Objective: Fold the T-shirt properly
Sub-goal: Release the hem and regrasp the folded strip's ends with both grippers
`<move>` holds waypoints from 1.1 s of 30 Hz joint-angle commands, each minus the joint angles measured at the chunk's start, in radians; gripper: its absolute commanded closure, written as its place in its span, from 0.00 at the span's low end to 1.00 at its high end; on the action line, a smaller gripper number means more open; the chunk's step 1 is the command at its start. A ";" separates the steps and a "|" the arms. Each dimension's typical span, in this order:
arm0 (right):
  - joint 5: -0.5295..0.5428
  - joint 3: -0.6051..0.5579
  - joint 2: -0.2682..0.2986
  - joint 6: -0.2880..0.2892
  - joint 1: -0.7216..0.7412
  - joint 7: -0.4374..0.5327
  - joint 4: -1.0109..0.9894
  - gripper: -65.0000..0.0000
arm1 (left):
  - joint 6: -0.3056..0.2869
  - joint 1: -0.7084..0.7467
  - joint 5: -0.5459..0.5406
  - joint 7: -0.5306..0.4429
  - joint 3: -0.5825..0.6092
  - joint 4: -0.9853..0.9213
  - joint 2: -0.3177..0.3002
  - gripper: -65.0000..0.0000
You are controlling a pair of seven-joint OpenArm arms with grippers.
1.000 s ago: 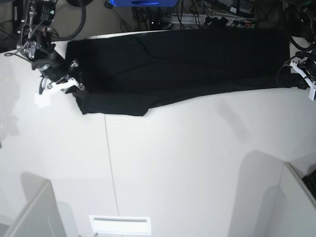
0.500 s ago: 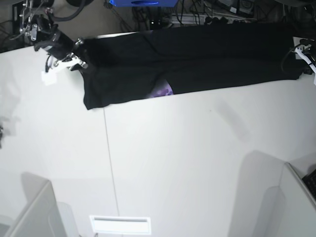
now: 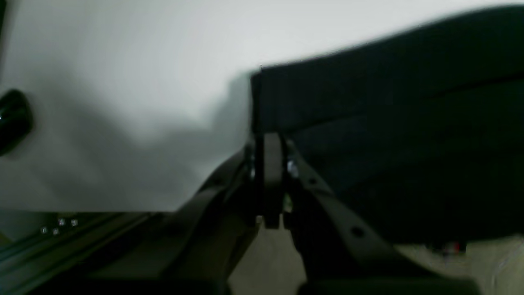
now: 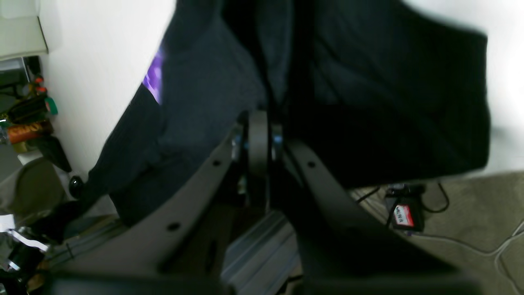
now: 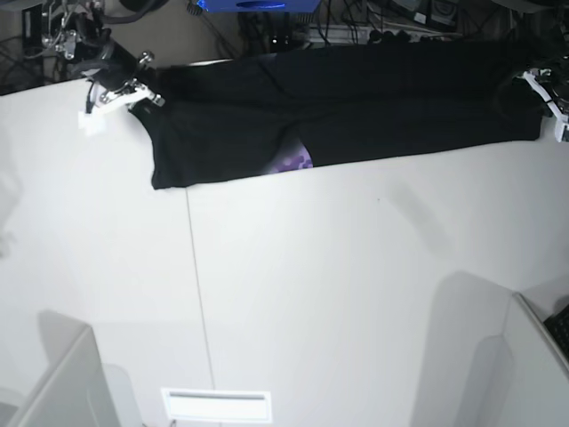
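The black T-shirt (image 5: 356,107) is stretched in a long band along the table's far edge, with a patch of purple print (image 5: 292,163) showing at its lower fold. My right gripper (image 5: 142,89) is shut on the shirt's left end, seen close in the right wrist view (image 4: 260,119) with black cloth (image 4: 368,102) hanging around it. My left gripper (image 5: 533,89) is shut on the shirt's right end; the left wrist view shows its closed fingers (image 3: 268,164) pinching the cloth edge (image 3: 368,106).
The white table (image 5: 356,294) spreads in front of the shirt, with a seam line (image 5: 197,294) down its left part. Grey dividers stand at the front left (image 5: 62,382) and front right (image 5: 533,365). Cables and gear lie behind the table (image 5: 391,27).
Both grippers have pulled the shirt toward the table's far edge. The shirt has folded over, and the purple print now shows at its lower edge.
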 commanded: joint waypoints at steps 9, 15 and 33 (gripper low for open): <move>-0.065 0.007 0.005 0.009 -0.008 0.014 0.015 0.63 | 0.003 -0.025 0.202 -0.017 0.022 0.017 0.030 0.86; -0.326 -0.046 -0.025 0.077 -0.006 0.147 0.020 0.69 | 0.003 -0.029 0.168 -0.017 -0.006 0.034 0.045 0.40; -0.820 -0.329 -0.117 0.173 0.127 0.207 -0.117 1.00 | 0.003 -0.203 0.337 -0.031 -0.044 -0.213 0.201 1.00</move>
